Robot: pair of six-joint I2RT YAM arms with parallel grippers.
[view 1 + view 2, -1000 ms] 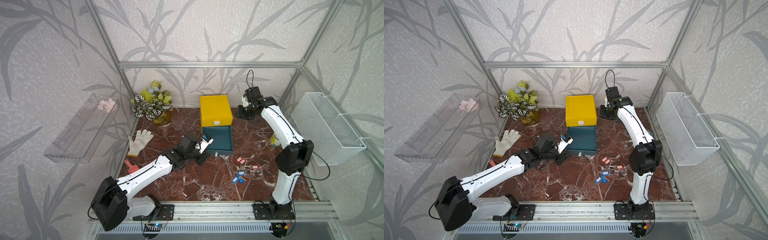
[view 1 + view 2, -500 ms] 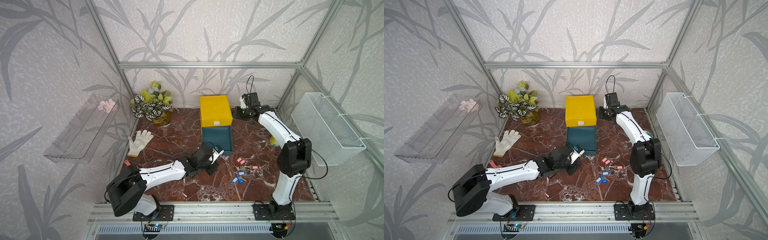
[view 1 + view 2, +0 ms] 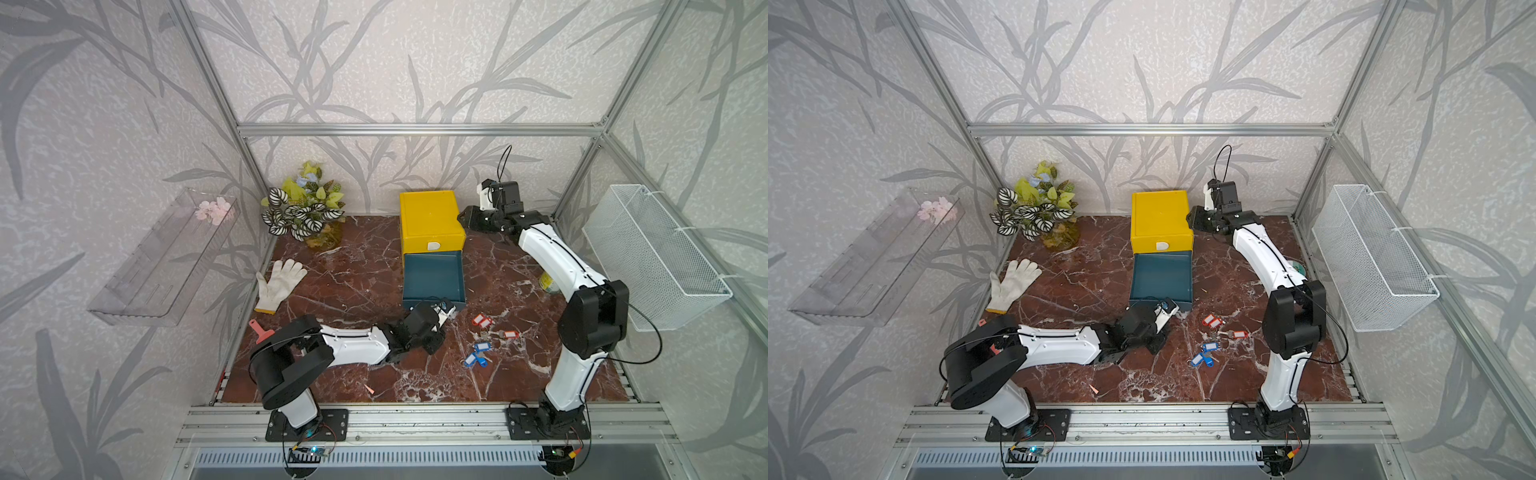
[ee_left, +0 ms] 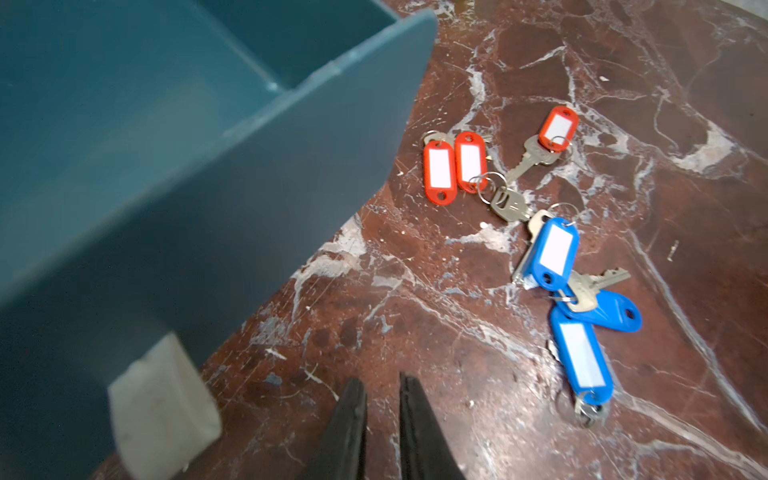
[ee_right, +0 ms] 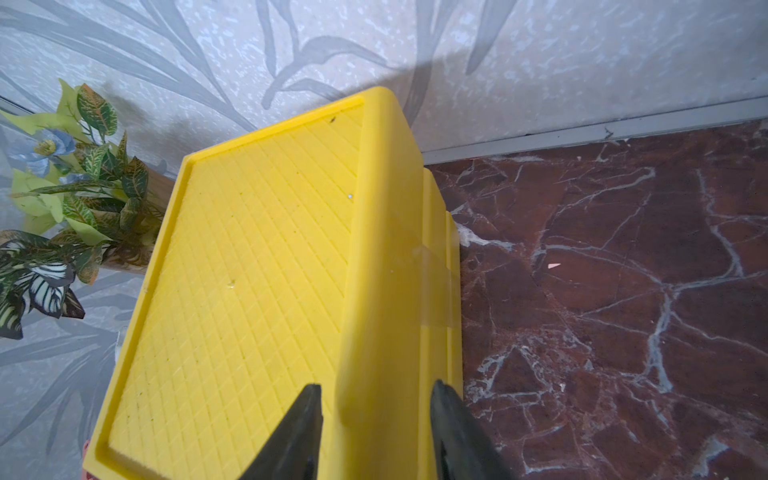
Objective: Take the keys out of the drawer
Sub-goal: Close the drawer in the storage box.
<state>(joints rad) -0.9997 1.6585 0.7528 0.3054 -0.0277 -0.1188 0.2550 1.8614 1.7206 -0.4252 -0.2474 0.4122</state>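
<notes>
The keys lie on the marble floor right of the drawer's front: red-tagged ones [image 3: 481,320] [image 3: 1212,321] [image 4: 439,172] and blue-tagged ones [image 3: 482,346] [image 3: 1209,346] [image 4: 555,253]. The teal drawer [image 3: 432,274] [image 3: 1160,276] [image 4: 124,124] is pulled out of the yellow cabinet [image 3: 430,220] [image 5: 249,291], and its visible inside looks bare. My left gripper [image 3: 444,320] [image 4: 382,384] hovers low in front of the drawer, left of the keys, narrowly open and holding nothing. My right gripper [image 3: 463,218] [image 5: 374,386] is open, astride the cabinet's right top edge.
A white glove [image 3: 278,282] and a potted plant [image 3: 307,208] sit at the back left. A wire basket [image 3: 652,257] hangs on the right wall and a clear shelf [image 3: 166,257] on the left. A small jar [image 3: 546,282] stands behind the right arm.
My left gripper has come down in front of the drawer, shifting a little right and toward the front. My right gripper has moved left to the cabinet's right edge.
</notes>
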